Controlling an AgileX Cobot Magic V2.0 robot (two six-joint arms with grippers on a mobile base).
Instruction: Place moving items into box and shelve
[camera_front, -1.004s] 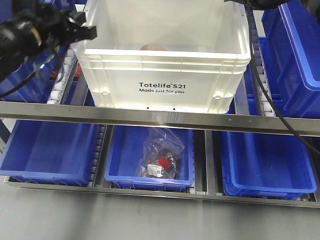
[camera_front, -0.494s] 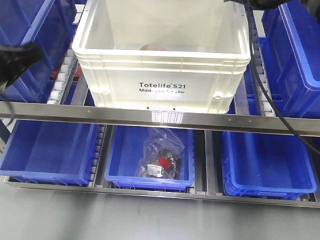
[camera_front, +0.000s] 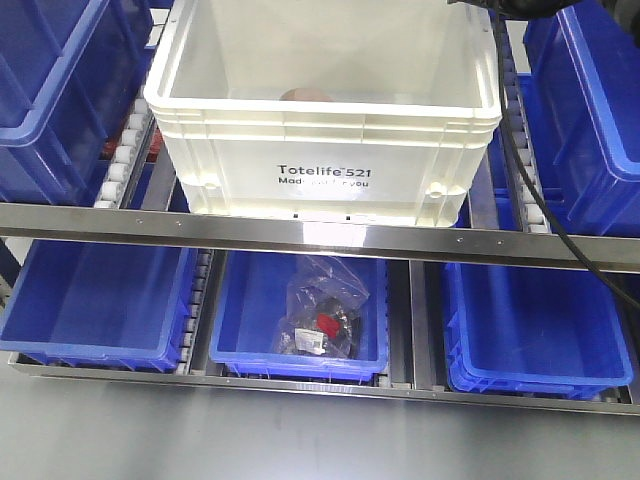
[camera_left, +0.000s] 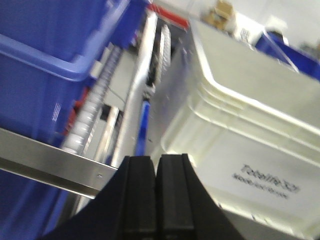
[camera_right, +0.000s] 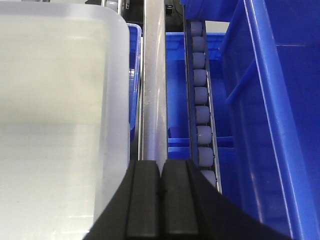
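Observation:
The white ribbed box (camera_front: 322, 170) printed "Totelife 521" stands on the upper shelf level behind the steel rail. Inside it, just over the front rim, shows the top of one pinkish-brown moving item (camera_front: 305, 95). In the left wrist view my left gripper (camera_left: 157, 165) is shut with nothing in it, low and to the left of the box (camera_left: 250, 145), near the rail. My right gripper (camera_right: 161, 170) is shut and empty too, above the box's right rim (camera_right: 112, 100) beside a steel bar. Only part of my right gripper shows in the front view, at the top edge.
Blue bins stand left (camera_front: 55, 90) and right (camera_front: 590, 110) of the box, and three more below the steel rail (camera_front: 320, 237). The middle lower bin holds a clear bag of dark and red parts (camera_front: 322, 310). Roller tracks (camera_right: 202, 115) flank the box. A black cable (camera_front: 520, 150) hangs at right.
The left arm, seen at the box's upper left corner a second ago, has drawn back to the left and left the front view. The box has not moved.

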